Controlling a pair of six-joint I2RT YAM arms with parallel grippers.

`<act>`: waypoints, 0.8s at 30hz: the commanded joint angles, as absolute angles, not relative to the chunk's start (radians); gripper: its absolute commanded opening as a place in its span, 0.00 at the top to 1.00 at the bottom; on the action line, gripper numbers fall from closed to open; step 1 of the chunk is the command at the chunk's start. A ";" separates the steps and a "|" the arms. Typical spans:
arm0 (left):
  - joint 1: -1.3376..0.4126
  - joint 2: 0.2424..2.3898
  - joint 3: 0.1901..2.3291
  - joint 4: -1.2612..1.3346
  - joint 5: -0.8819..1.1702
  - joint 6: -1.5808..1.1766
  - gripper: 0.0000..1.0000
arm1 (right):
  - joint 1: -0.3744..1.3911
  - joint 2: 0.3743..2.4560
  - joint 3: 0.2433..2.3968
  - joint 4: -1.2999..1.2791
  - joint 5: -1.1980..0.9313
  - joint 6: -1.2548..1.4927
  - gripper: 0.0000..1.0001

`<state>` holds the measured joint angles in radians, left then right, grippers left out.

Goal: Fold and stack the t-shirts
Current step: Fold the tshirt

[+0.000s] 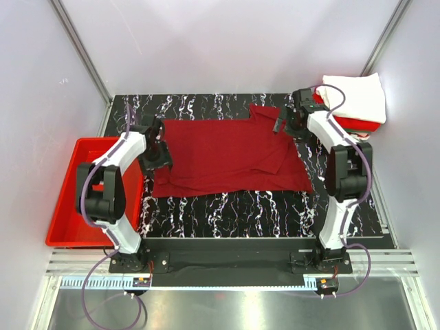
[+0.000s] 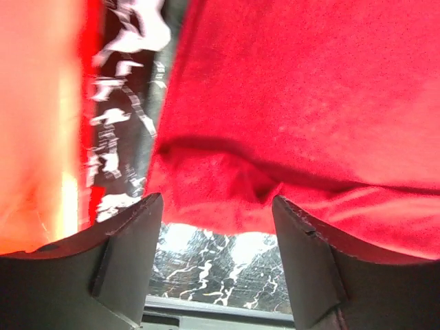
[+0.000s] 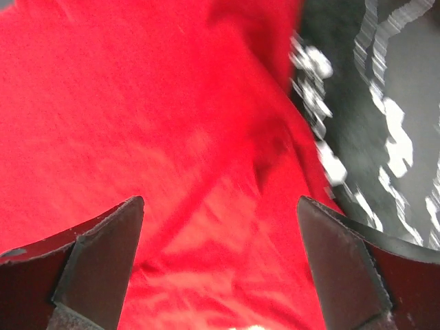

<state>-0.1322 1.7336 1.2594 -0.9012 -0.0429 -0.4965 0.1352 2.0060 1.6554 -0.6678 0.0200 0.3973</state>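
Note:
A dark maroon-red t-shirt [image 1: 227, 155] lies spread flat on the black marbled table [image 1: 227, 210]. My left gripper [image 1: 157, 155] is open and empty at the shirt's left edge. In the left wrist view the folded hem [image 2: 227, 192] lies between the open fingers [image 2: 130, 254]. My right gripper [image 1: 284, 124] is open and empty over the shirt's far right part, near a sleeve. In the right wrist view red cloth [image 3: 172, 137] fills the space between its fingers [image 3: 344, 261]. A stack of folded shirts [image 1: 356, 96], white on top and red below, sits at the far right corner.
A rigid bright red plastic tray [image 1: 65, 206] stands off the table's left edge, beside the left arm. Grey walls close in the back and both sides. The black marbled tabletop [image 3: 385, 137] shows next to the shirt in the right wrist view.

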 commanded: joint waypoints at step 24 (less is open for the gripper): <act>-0.170 1.752 1.189 -0.752 -0.107 -0.555 0.37 | 0.127 1.450 0.914 -0.439 -0.055 0.526 0.11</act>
<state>-0.1711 1.7157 1.1275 -0.7799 -0.0738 -0.5468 0.1299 1.4414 0.8917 -0.4835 -0.0467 0.5388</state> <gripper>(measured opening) 0.635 0.895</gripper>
